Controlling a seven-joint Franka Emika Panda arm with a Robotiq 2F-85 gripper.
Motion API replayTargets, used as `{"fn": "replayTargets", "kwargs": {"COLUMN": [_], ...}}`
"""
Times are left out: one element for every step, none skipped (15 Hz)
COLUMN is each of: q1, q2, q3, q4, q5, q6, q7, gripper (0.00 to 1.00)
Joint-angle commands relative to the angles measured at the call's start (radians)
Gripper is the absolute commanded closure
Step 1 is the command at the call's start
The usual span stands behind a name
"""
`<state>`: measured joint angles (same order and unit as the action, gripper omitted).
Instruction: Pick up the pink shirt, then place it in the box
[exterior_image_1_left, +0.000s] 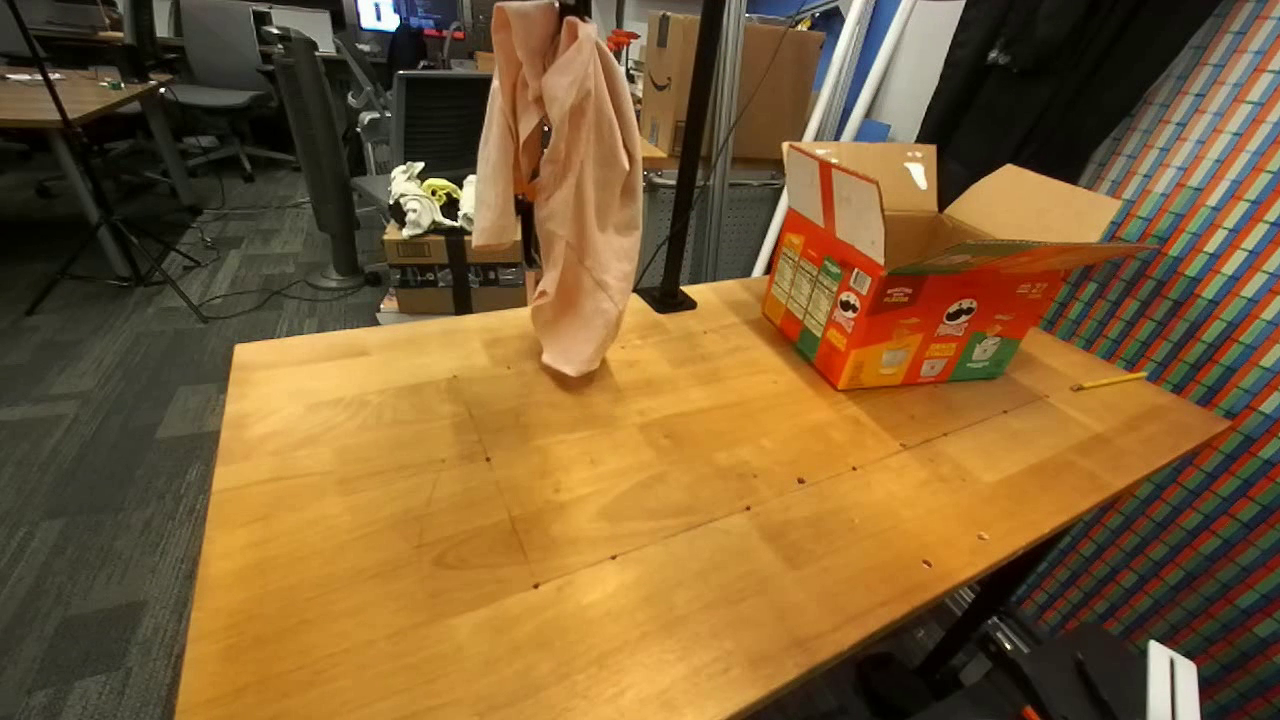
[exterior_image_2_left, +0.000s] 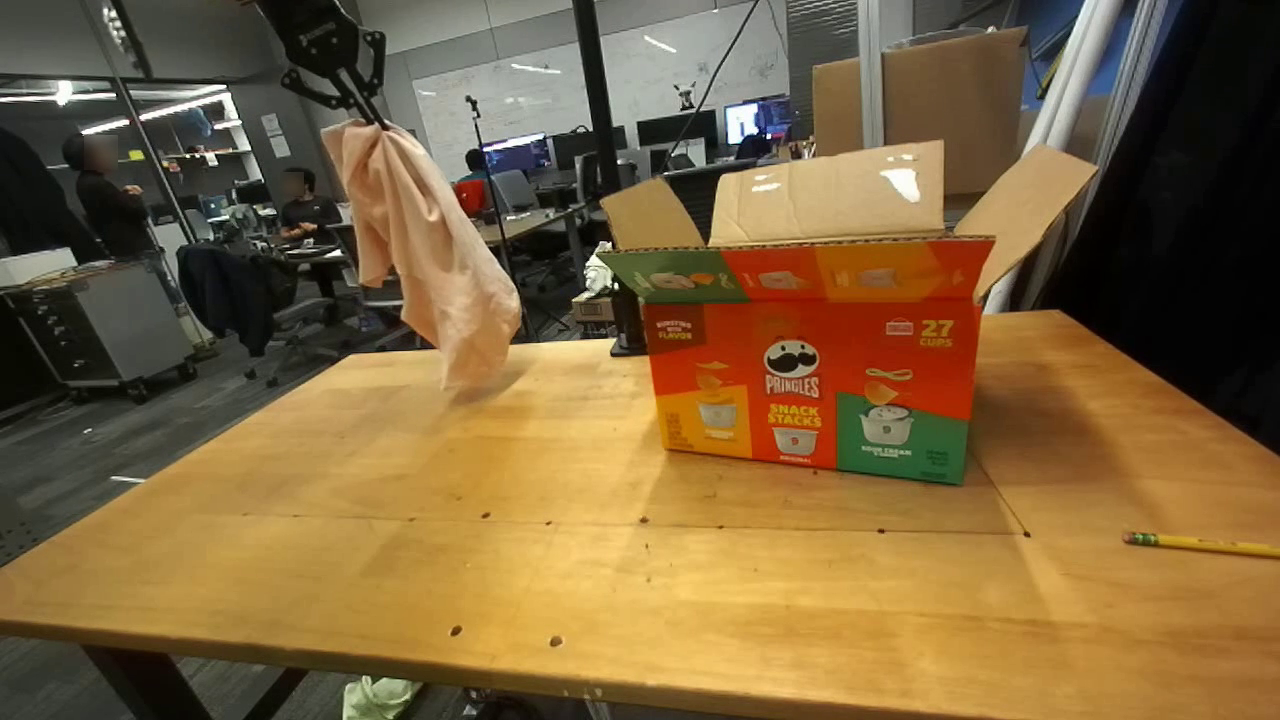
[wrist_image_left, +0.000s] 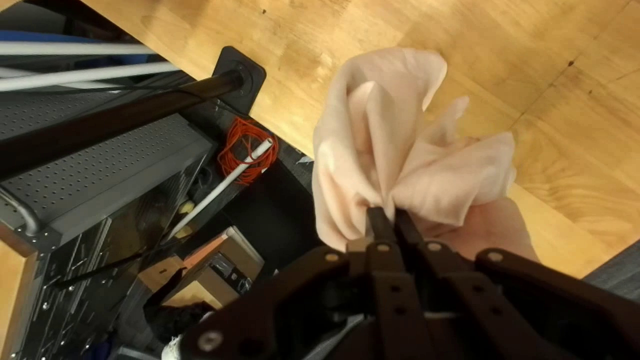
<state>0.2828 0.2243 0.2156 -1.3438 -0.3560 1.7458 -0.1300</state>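
The pink shirt (exterior_image_1_left: 590, 210) hangs bunched from my gripper, and it also shows in an exterior view (exterior_image_2_left: 430, 265) and in the wrist view (wrist_image_left: 380, 130). My gripper (exterior_image_2_left: 370, 118) is shut on the shirt's top; in the wrist view its fingers (wrist_image_left: 389, 215) pinch a fold. The shirt's lower end is close over the table's far part; I cannot tell whether it touches. The red Pringles box (exterior_image_1_left: 925, 320) stands upright on the table with its flaps open, and shows in an exterior view (exterior_image_2_left: 800, 390) too. The shirt hangs apart from the box. The box's inside bottom is hidden.
A black post (exterior_image_1_left: 690, 170) rises from the wooden table's (exterior_image_1_left: 640, 480) far edge, between shirt and box; its base shows in the wrist view (wrist_image_left: 242, 80). A yellow pencil (exterior_image_2_left: 1200, 545) lies to the right of the box. Cardboard boxes (exterior_image_1_left: 460, 270) with cloths stand behind the table.
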Motion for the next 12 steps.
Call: {"fn": "replayTargets", "kwargs": {"q1": [0.019,0.016,0.016,0.013,0.011,0.002,0.001,-0.003,-0.007,-0.011,-0.016,-0.019], "q2": [0.041,0.044,0.048,0.049,0.052,0.051,0.054,0.054,0.055,0.056,0.058,0.051], "q3": [-0.01,-0.014,-0.018,-0.024,-0.032,-0.034,-0.043,-0.055,-0.067,-0.079,-0.091,-0.102], "q4": [0.124,0.147,0.168,0.188,0.211,0.222,0.241,0.257,0.272,0.289,0.303,0.312], "q5": [-0.023,-0.021,-0.022,-0.021,-0.024,-0.027,-0.031,-0.037,-0.044,-0.052,-0.055,-0.056], "q6": [-0.037,-0.038,-0.039,-0.039,-0.04,-0.036,-0.038,-0.038,-0.039,-0.04,-0.041,-0.046], "q7": [0.041,0.047,0.056,0.061,0.071,0.076,0.084,0.088,0.095,0.103,0.111,0.122], "gripper": [0.98,0.98,0.98,0.98,0.98,0.98,0.98,0.98,0.98,0.98,0.98,0.98]}}
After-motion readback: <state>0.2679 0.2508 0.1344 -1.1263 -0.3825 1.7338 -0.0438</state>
